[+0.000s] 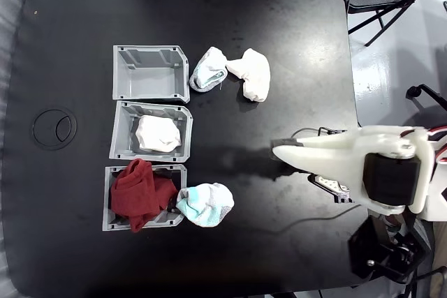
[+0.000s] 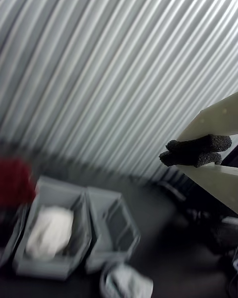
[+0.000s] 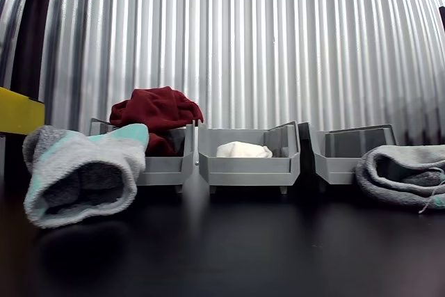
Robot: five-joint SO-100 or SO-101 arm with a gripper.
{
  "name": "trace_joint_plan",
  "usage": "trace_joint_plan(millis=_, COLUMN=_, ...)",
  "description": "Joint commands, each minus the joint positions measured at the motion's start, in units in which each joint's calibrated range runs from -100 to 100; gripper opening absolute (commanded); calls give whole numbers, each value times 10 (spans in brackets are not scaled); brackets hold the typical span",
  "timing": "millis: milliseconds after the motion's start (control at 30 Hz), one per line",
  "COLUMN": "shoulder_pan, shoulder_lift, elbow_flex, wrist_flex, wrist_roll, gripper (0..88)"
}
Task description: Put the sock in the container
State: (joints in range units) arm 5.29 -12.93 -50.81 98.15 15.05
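Observation:
The sock [image 1: 157, 134], a plain white rounded lump, lies inside the middle container [image 1: 121, 146], a light grey ribbed bin. In the other view the sock [image 3: 243, 149] peeks over the container's front wall [image 3: 247, 166]. The wrist view shows the sock [image 2: 49, 231] blurred in the container [image 2: 74, 260], far below. My gripper [image 1: 276, 147] hangs well to the right of the bins in the fixed view, clear of them. Its black foam pads [image 2: 198, 151] press together with nothing between them.
An empty grey bin [image 1: 119, 75] stands above the middle one, and a bin [image 1: 108, 225] holding dark red cloth [image 1: 140, 197] stands below. A mint-trimmed sock [image 1: 206, 204] lies beside that bin. Two more white socks [image 1: 208, 68] [image 1: 253, 75] lie near the top bin.

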Motion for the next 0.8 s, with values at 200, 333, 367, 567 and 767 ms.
trace_joint_plan(millis=200, shoulder_pan=-19, shoulder_lift=-307, elbow_flex=457, wrist_flex=-3, wrist_roll=1, gripper=13)
trace_joint_plan(millis=333, shoulder_pan=-17, shoulder_lift=-421, elbow_flex=611, wrist_flex=-66, wrist_roll=-1, gripper=13)
trace_joint_plan(millis=367, shoulder_pan=-17, shoulder_lift=-450, elbow_flex=652, wrist_flex=-86, wrist_roll=-1, gripper=13)
trace_joint_plan(millis=567, shoulder_pan=-16, shoulder_lift=-605, elbow_flex=907, wrist_flex=-224, wrist_roll=-2, gripper=13)
trace_joint_plan(millis=767, shoulder_pan=-15, shoulder_lift=-710, elbow_flex=1086, wrist_flex=-301, wrist_roll=-3, gripper=13)
